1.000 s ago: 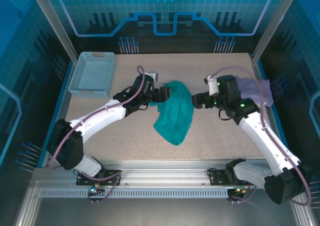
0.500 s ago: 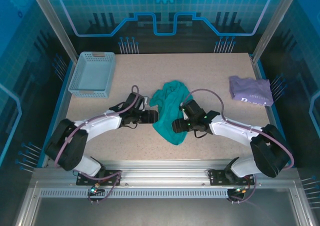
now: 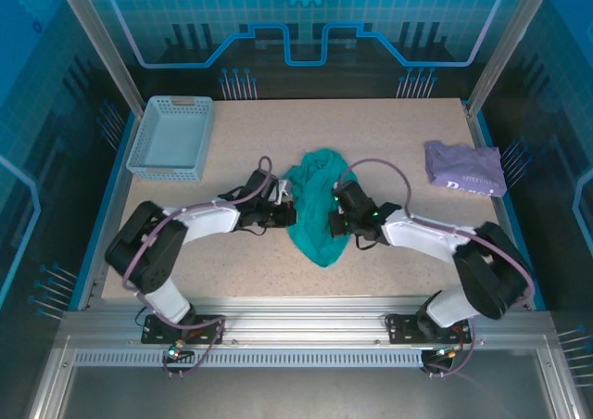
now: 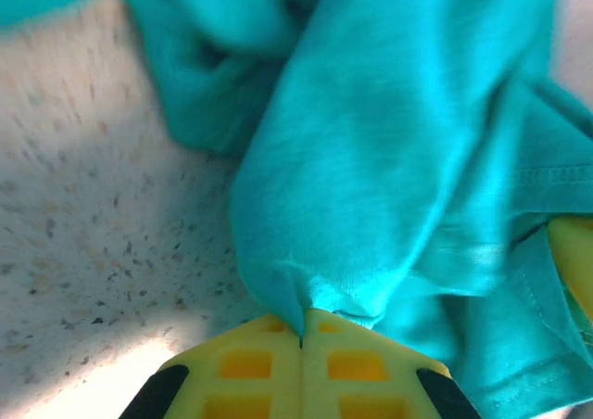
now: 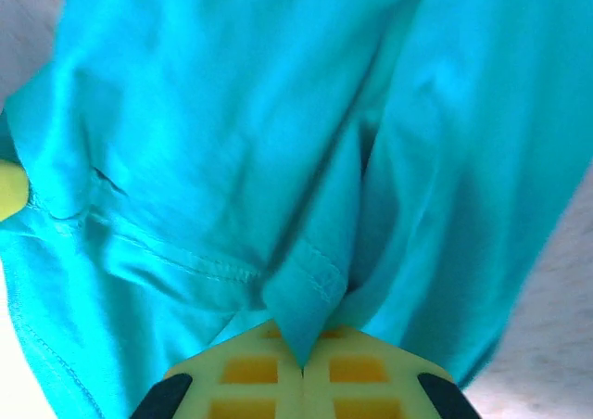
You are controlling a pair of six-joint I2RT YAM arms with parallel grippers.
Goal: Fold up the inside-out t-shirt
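Teal t-shirt [image 3: 316,195], folds nipped by left claw [image 4: 301,333], right claw [image 5: 303,347]

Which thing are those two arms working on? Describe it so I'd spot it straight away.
Look at the middle of the speckled table. There lies a teal-green t-shirt, pinched from either side by the left gripper and the right gripper. Unlike the lavender garment folded near the table's right edge, it is crumpled in a heap.

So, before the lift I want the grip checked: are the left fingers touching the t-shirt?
Touching. The left wrist view shows the left fingers shut together, with a fold of the t-shirt pinched between their tips.
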